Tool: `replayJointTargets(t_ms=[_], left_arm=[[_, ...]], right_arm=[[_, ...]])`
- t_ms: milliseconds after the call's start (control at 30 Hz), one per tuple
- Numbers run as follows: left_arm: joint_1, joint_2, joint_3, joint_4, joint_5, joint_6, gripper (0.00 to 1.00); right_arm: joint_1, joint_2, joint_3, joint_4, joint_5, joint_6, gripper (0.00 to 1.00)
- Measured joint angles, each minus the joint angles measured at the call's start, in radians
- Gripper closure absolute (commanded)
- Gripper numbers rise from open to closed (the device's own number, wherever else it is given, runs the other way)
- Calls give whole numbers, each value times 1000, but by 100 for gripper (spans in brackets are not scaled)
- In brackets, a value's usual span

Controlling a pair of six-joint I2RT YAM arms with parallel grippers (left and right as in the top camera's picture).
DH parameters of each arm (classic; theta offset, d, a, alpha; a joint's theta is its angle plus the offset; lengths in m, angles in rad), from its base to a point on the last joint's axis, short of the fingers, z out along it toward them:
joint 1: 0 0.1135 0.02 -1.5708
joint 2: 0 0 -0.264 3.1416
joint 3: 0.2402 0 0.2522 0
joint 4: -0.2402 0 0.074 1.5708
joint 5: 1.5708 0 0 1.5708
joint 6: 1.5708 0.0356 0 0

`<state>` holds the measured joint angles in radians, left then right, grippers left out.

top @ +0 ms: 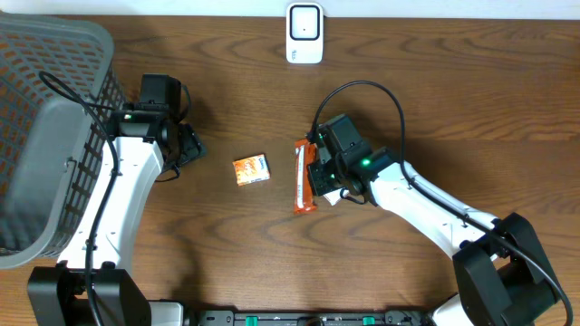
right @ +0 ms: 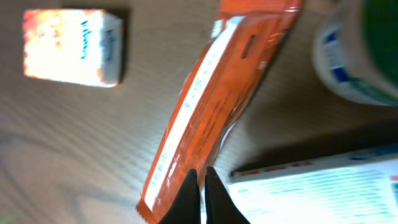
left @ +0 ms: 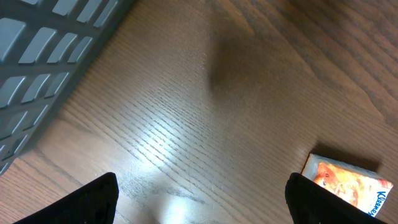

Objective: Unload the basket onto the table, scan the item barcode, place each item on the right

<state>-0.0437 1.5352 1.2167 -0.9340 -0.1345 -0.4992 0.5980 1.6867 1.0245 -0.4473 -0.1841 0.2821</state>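
Observation:
A long orange packet (top: 304,177) sits at the table's middle, with my right gripper (top: 319,172) against its right side. In the right wrist view my right gripper (right: 200,179) is shut, its thin fingers empty at the orange packet's long edge. A small orange-and-white box (top: 251,169) lies on the wood to the packet's left. The white scanner (top: 304,33) stands at the far edge, in the centre. My left gripper (top: 186,147) hovers open left of the box; nothing lies between its fingers (left: 96,202), and the box (left: 348,180) is just beyond the right one.
A large grey mesh basket (top: 45,136) fills the left side, close to my left arm. Below my right gripper lie a white printed box (right: 323,186) and a round white-and-green container (right: 360,56).

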Motion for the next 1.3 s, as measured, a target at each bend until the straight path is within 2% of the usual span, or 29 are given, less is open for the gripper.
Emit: replayJointTargets(t_ms=[33,67,100,167,267,400,700,967,1200,1300], left_arm=[[0,0,0,0,0,0,14],[0,0,0,0,0,0,14],[0,0,0,0,0,0,14],[0,0,0,0,0,0,14],[0,0,0,0,0,0,14],[0,0,0,0,0,0,14],[0,0,0,0,0,0,14],[0,0,0,0,0,0,14],[0,0,0,0,0,2,14],[0,0,0,0,0,2,14]], right_arm=[[4,0,0,0,-6,0,41],[6,0,0,-1,-13,-6,20],[8,0,0,-3,-21,-4,8],[8,0,0,-7,-27,4,1],[3,0,0,-12,-44,49,1],[-21,0,0,5,-87,93,6],[-49,12,0,95,-124,147,7],[-62,168,3,188,-143,167,7],[-82,208,23,271,-194,182,6],[-90,226,32,292,-222,182,13]])
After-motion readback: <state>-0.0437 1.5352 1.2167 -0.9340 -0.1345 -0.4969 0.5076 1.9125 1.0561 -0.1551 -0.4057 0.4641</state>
